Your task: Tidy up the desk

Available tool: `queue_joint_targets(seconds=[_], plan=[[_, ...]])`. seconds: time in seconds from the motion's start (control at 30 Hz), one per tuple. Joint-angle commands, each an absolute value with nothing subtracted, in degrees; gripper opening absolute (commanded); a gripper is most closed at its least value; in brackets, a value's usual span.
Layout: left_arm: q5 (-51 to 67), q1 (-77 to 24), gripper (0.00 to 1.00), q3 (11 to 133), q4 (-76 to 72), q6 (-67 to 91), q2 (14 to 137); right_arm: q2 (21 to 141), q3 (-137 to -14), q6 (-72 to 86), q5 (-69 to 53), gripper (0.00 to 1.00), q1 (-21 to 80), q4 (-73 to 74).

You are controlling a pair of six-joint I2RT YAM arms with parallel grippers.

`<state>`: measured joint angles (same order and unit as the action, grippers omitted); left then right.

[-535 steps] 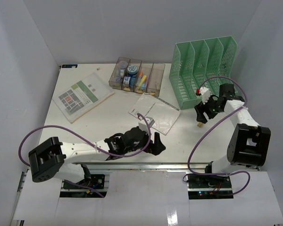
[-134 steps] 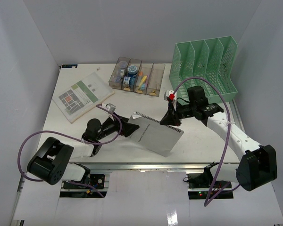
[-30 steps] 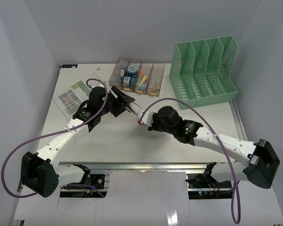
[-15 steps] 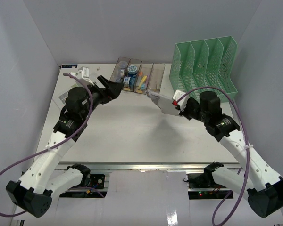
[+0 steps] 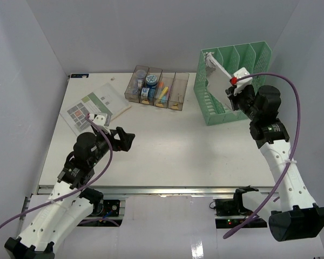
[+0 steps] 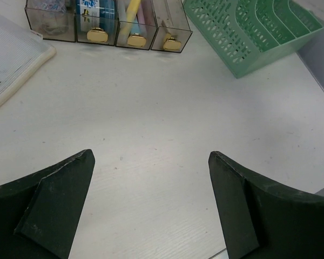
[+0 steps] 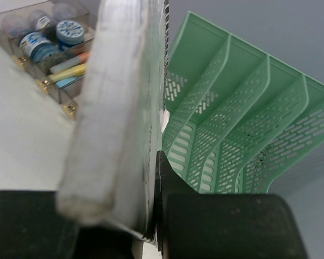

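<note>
Surveying the large flat white rectangular table (image 5: 173, 145): it fills the floor of the white-walled enclosure, with a silver metal rail (image 5: 167, 189) along its near edge. Its middle and near right lie bare, giving wide room between the two arms. A row of clear brownish plastic bins (image 5: 156, 89) sits along the far edge. A green mesh file rack (image 5: 248, 75) occupies the far right corner, close to the right wall. A white printed booklet (image 5: 94, 108) lies flat at the far left, near that edge.

Left claw (image 6: 150, 162): released, fingers spread wide with nothing between them, hovering over bare table near the booklet's near corner and apart from it. Right claw (image 5: 235, 93): clenched on a grey-white spiral-bound notebook (image 5: 218, 78), held on edge and tilted at the rack's left end. Whether its lower edge has entered a slot cannot be told.

Change noted: half a second earlier the right claw carried the notebook low over the table beside the bins, and the left arm reached toward the bins. The left arm has since drawn back to the near left, and the notebook has risen to the rack
</note>
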<state>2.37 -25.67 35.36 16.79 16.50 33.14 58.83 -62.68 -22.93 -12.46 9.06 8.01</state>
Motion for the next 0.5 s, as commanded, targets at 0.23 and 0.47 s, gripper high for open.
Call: queue_joint_targets(seconds=[0.23,0.47], plan=[[2.4,-25.6,0.98,31.0,17.8,12.3,26.1,65.8,-62.8,-11.5,-12.2,0.08,6.5,-14.2],[3.0,-25.6,0.98,31.0,17.6,12.2,26.6,70.5,-62.5,-10.1,-10.8,0.08,6.5,-19.1]])
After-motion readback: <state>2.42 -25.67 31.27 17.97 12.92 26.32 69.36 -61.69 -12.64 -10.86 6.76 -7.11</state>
